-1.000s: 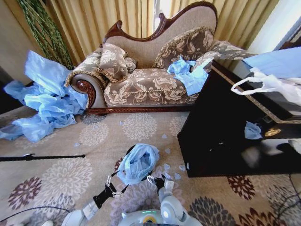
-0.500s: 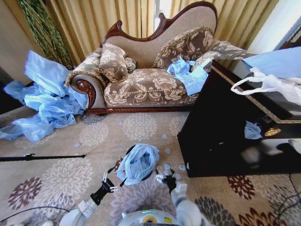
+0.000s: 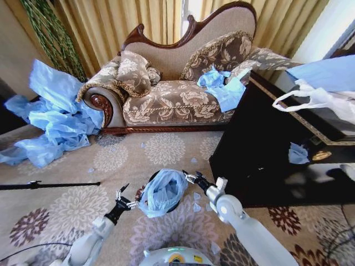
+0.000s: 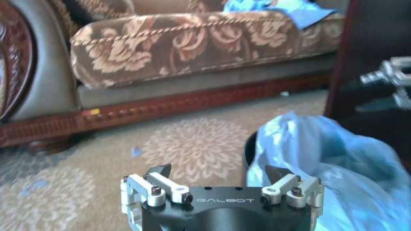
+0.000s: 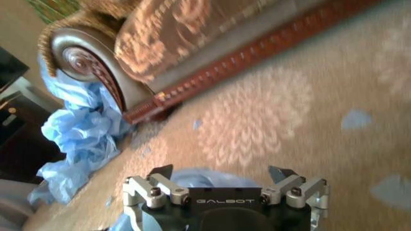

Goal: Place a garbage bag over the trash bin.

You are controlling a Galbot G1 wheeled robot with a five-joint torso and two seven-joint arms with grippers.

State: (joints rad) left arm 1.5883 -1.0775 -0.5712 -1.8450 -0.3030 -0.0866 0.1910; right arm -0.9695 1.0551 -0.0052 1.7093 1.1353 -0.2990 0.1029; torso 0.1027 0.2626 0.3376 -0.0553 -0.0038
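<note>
Here the garbage bag (image 3: pixel 163 191) sits bunched over the mouth of the trash bin (image 3: pixel 156 178), whose black rim peeks out behind it, on the flowered rug (image 3: pixel 83 208) in front of the sofa (image 3: pixel 177 94). The left gripper (image 3: pixel 123 197) is just beside the bag's left edge with its fingers spread apart and nothing between them; its own wrist view shows the crinkled blue plastic (image 4: pixel 321 163) lying past one fingertip, not pinched. The right gripper (image 3: pixel 191 177) is at the bag's upper right edge, close against the plastic, jaws also apart and holding nothing. To the right of the bin stands a dark cabinet (image 3: pixel 260 160). A big heap of blue bags (image 3: pixel 52 122) lies well apart, by the sofa's left end.
</note>
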